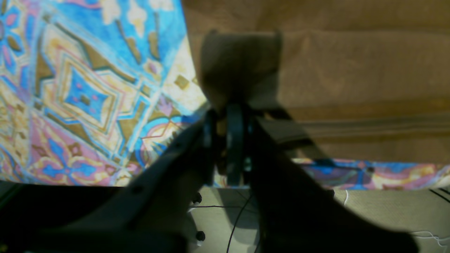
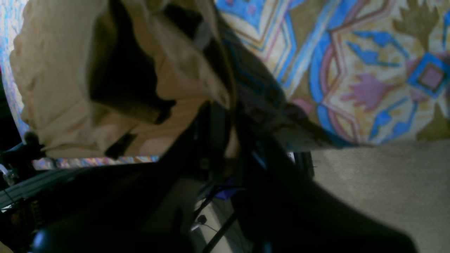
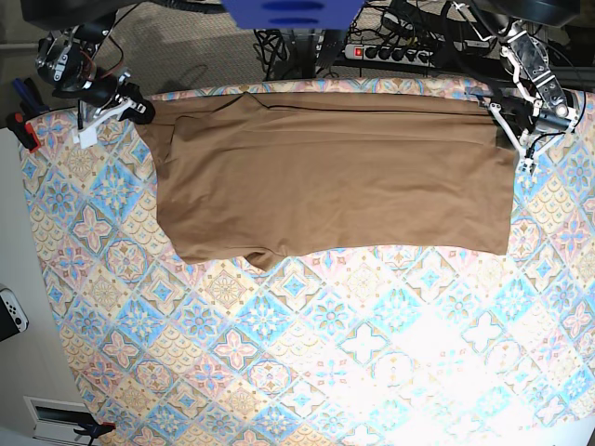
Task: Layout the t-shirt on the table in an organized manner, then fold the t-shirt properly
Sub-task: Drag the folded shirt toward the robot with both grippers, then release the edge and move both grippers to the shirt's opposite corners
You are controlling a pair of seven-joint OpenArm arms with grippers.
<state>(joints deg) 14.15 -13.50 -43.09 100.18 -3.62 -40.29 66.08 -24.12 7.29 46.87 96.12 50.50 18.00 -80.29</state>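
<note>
The tan t-shirt (image 3: 335,177) lies spread wide across the far half of the patterned table (image 3: 307,353), mostly flat, with a small bulge on its near edge at the left. At its far right corner, my left gripper (image 3: 509,130) pinches the cloth. In the left wrist view the left gripper (image 1: 230,116) has its fingers close together on a raised flap of the t-shirt (image 1: 351,70). My right gripper (image 3: 139,113) holds the far left corner. In the right wrist view the right gripper (image 2: 226,116) is shut on bunched folds of the t-shirt (image 2: 56,88).
A power strip with cables (image 3: 390,48) lies on the floor behind the table's far edge. A red clamp (image 3: 23,130) sits by the table's left side, and a white device (image 3: 11,314) lies lower left. Both wrist views show carpet beyond the table edge.
</note>
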